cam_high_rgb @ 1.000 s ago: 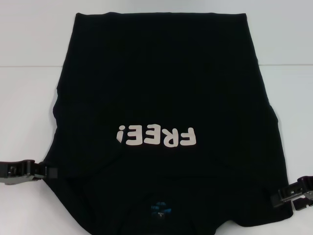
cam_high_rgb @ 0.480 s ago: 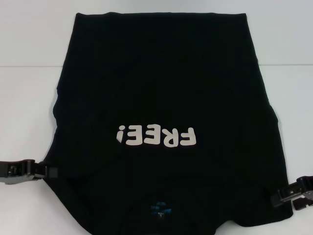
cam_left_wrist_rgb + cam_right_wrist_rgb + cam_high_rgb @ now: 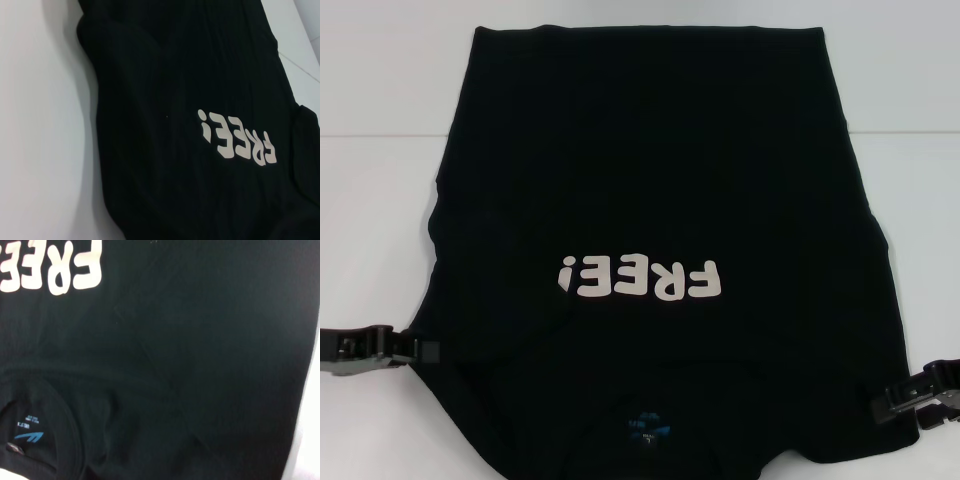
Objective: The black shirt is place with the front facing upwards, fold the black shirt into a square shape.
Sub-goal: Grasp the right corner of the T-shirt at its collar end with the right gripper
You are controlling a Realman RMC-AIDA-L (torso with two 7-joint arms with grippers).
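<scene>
The black shirt (image 3: 650, 190) lies flat on the white table, front up, with white "FREE!" lettering (image 3: 640, 280) and a small blue neck label (image 3: 645, 428) at the near end. Both sleeves look folded in over the body. My left gripper (image 3: 423, 351) is at the shirt's left edge near the shoulder. My right gripper (image 3: 882, 408) is at the shirt's right edge near the other shoulder. The left wrist view shows the shirt (image 3: 200, 100) and its lettering (image 3: 235, 142). The right wrist view shows the shirt (image 3: 200, 340), its collar and the label (image 3: 27, 435).
The white table (image 3: 380, 240) shows on both sides of the shirt and beyond its far hem. A faint seam line (image 3: 380, 135) crosses the table at the back.
My right gripper is still at the shirt's right edge. The left gripper and the shirt have not moved.
</scene>
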